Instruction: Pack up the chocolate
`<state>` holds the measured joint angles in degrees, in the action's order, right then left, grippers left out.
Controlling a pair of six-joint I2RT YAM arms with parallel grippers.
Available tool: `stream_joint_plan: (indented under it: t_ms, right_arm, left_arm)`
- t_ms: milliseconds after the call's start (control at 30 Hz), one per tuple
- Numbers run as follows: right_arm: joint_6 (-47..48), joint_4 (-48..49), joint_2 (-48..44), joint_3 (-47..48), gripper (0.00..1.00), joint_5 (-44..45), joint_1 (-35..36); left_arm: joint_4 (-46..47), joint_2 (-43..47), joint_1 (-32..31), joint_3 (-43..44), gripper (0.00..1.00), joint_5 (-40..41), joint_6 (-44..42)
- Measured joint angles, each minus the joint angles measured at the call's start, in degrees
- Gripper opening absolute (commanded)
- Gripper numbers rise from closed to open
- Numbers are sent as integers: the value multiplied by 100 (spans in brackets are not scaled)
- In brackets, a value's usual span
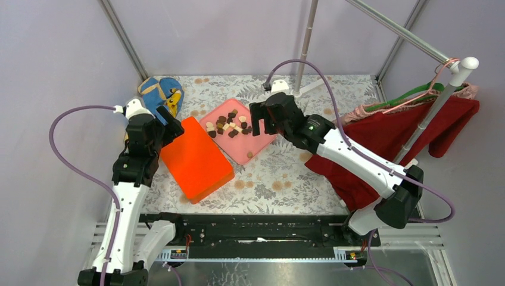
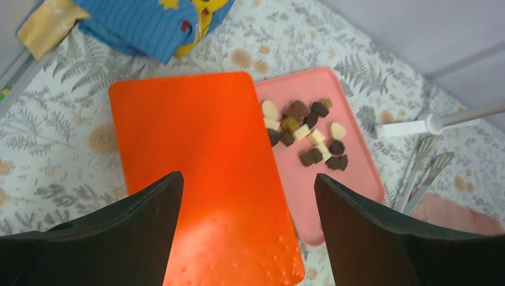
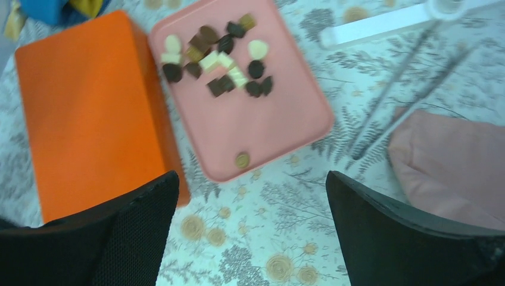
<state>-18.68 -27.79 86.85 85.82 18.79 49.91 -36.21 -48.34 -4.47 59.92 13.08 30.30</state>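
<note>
R end effector (image 3: 251,179) spread, chocolate (image 3: 217,59) ahead

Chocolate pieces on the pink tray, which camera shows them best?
The right wrist view: the chocolate looks biggest there, nothing blocking it, on the pink tray. The left wrist view shows it smaller; the top view shows tiny specks.

Left hand (image 2: 247,179), right hand (image 3: 251,176): wide open.

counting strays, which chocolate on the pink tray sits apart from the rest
The small round light-brown piece, alone at an edge of the flat pink tray; the other chocolates cluster together.
</note>
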Motion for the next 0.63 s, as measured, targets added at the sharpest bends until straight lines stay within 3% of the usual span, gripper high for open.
stream_joint_plan:
  t_ms: [433,633]
  right_arm:
    - [-1051,118,-387,-544,100,2369,-79]
    - [-1784,-271,-245,-457,100,2887,-85]
  left_arm:
    - [-398,787,0,-737,92,20,221]
    - [-476,927,0,-730,92,151,223]
